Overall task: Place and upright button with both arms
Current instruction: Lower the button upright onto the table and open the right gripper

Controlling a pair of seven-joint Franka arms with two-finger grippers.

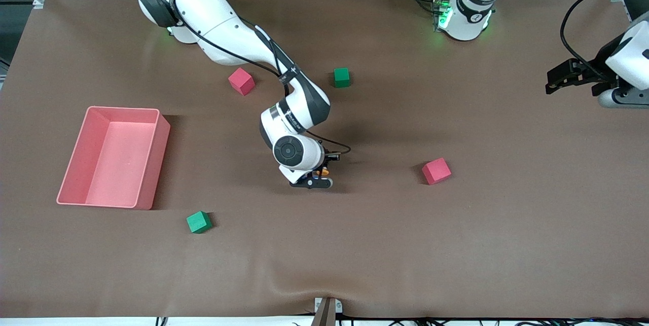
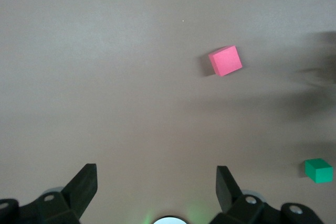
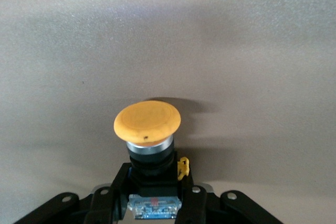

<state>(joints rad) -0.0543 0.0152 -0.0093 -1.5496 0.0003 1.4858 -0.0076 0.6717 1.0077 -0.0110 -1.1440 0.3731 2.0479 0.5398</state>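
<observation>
Near the worktop's [image 1: 456,245] middle, the right hand [image 1: 320,176] grips the button [image 3: 147,129]; the left hand [image 2: 156,184] waits open at the left arm's edge.

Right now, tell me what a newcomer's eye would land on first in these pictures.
First the right gripper, low over the middle of the brown table, shut on the button with its orange cap. Next the pink bin at the right arm's end of the table, with red and green cubes scattered around. The left gripper waits open, raised at the left arm's end.
</observation>
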